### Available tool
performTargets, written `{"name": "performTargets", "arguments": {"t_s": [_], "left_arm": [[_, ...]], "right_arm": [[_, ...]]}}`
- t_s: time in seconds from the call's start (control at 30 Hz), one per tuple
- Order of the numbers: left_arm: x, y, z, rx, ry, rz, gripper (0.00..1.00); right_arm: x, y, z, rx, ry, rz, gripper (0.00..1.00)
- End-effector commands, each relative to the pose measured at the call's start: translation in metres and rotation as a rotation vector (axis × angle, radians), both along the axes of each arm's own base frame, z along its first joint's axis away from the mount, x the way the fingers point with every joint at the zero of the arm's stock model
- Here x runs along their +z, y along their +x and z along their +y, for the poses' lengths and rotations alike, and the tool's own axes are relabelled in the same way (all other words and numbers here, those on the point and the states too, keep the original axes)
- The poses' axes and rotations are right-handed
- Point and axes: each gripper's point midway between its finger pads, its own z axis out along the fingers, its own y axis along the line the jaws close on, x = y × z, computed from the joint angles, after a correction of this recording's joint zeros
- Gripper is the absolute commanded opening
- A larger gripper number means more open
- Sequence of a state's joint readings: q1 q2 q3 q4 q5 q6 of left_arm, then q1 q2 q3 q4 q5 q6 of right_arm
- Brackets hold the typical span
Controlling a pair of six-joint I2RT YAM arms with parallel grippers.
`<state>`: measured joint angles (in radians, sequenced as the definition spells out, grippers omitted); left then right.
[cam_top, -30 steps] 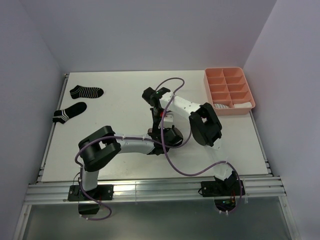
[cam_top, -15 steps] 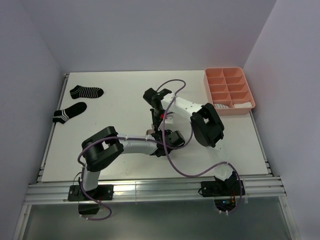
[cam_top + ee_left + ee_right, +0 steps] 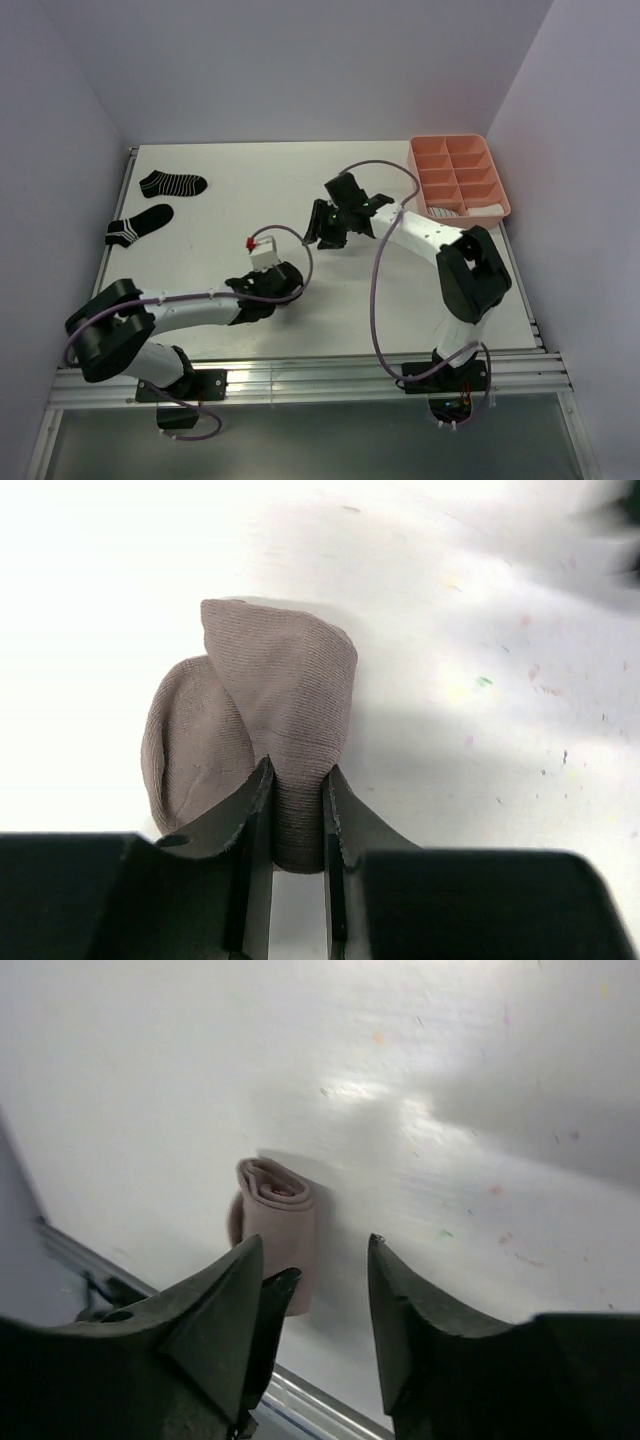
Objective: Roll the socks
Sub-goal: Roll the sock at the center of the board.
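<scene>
- Table (image 3: pixel 220 210): tray (image 3: pixel 465 160) at 2 o'clock. Black socks (image 3: pixel 172 184) lie flat at 10 o'clock, unrolled, well apart from both arms.
- Left gripper (image 3: pixel 295 820): jaws narrow, pinching the taupe sock (image 3: pixel 280 700) near table centre. The sock is folded into a rough roll with a loose lobe at its 9 o'clock.
- Right gripper (image 3: pixel 315 1280): jaws wide, empty, at the sock's 2 o'clock, not touching it.
- Tip, judged: keep the pinch firm so the roll doesn't unwind, tuck the lobe before letting go, and keep the right jaws clear.

the left gripper (image 3: pixel 297 770) is covering the near end of the taupe sock (image 3: pixel 285 690); things lying in the pink tray (image 3: pixel 412 165) are showing too small to tell.
</scene>
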<state>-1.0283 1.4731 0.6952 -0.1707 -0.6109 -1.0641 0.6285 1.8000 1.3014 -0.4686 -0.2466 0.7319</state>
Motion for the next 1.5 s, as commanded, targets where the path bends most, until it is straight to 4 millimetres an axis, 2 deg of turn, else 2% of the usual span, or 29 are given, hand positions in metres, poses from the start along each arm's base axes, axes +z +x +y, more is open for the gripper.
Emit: {"name": "performTargets", "arguments": {"t_s": [0.0, 0.07, 0.1, 0.17, 0.23, 0.33, 0.5, 0.53, 0.9, 0.93, 1.03, 1.2, 1.23, 1.3, 1.33, 1.4, 1.43, 1.47], "left_arm": [[-0.005, -0.012, 0.005, 0.055, -0.205, 0.106, 0.05], [-0.004, -0.013, 0.015, 0.101, -0.264, 0.13, 0.05], [-0.004, -0.014, 0.019, 0.116, -0.28, 0.135, 0.06], [0.004, -0.014, 0.024, 0.16, -0.338, 0.135, 0.06], [-0.001, -0.019, 0.032, 0.204, -0.381, 0.168, 0.06], [-0.004, -0.025, 0.04, 0.248, -0.461, 0.198, 0.08], [-0.021, -0.036, 0.055, 0.309, -0.492, 0.265, 0.09], [-0.022, -0.036, 0.055, 0.316, -0.493, 0.275, 0.09], [-0.032, -0.045, 0.06, 0.349, -0.49, 0.326, 0.09], [-0.031, -0.045, 0.059, 0.348, -0.493, 0.324, 0.09], [-0.031, -0.045, 0.059, 0.345, -0.491, 0.327, 0.09], [-0.031, -0.043, 0.057, 0.331, -0.483, 0.326, 0.09], [-0.031, -0.043, 0.056, 0.329, -0.48, 0.329, 0.08], [-0.029, -0.042, 0.055, 0.32, -0.476, 0.323, 0.08], [-0.029, -0.04, 0.054, 0.313, -0.474, 0.321, 0.08], [-0.027, -0.039, 0.053, 0.302, -0.468, 0.315, 0.08], [-0.026, -0.036, 0.05, 0.291, -0.47, 0.311, 0.09], [-0.025, -0.035, 0.047, 0.272, -0.465, 0.306, 0.09]], "right_arm": [[0.045, 0.023, 0.019, -0.008, 0.216, -0.174, 0.55], [0.047, 0.021, 0.024, 0.018, 0.256, -0.192, 0.59], [0.039, 0.011, 0.026, 0.043, 0.274, -0.16, 0.59], [0.033, 0.006, 0.032, 0.072, 0.311, -0.151, 0.59], [0.014, -0.008, 0.034, 0.103, 0.32, -0.103, 0.6], [-0.001, -0.027, 0.047, 0.15, 0.366, -0.068, 0.61], [-0.026, -0.056, 0.067, 0.205, 0.413, -0.002, 0.68], [-0.036, -0.062, 0.069, 0.219, 0.42, 0.034, 0.68], [-0.066, -0.077, 0.091, 0.248, 0.493, 0.151, 0.7], [-0.077, -0.081, 0.092, 0.25, 0.482, 0.181, 0.7], [-0.09, -0.087, 0.095, 0.261, 0.496, 0.234, 0.68], [-0.094, -0.091, 0.101, 0.288, 0.532, 0.25, 0.53], [-0.092, -0.091, 0.102, 0.295, 0.539, 0.244, 0.44], [-0.09, -0.089, 0.102, 0.299, 0.546, 0.232, 0.35], [-0.088, -0.086, 0.102, 0.295, 0.549, 0.22, 0.21], [-0.084, -0.08, 0.098, 0.286, 0.552, 0.198, 0.11], [-0.084, -0.078, 0.096, 0.279, 0.545, 0.195, 0.0], [-0.08, -0.072, 0.093, 0.272, 0.538, 0.168, 0.0]]}}
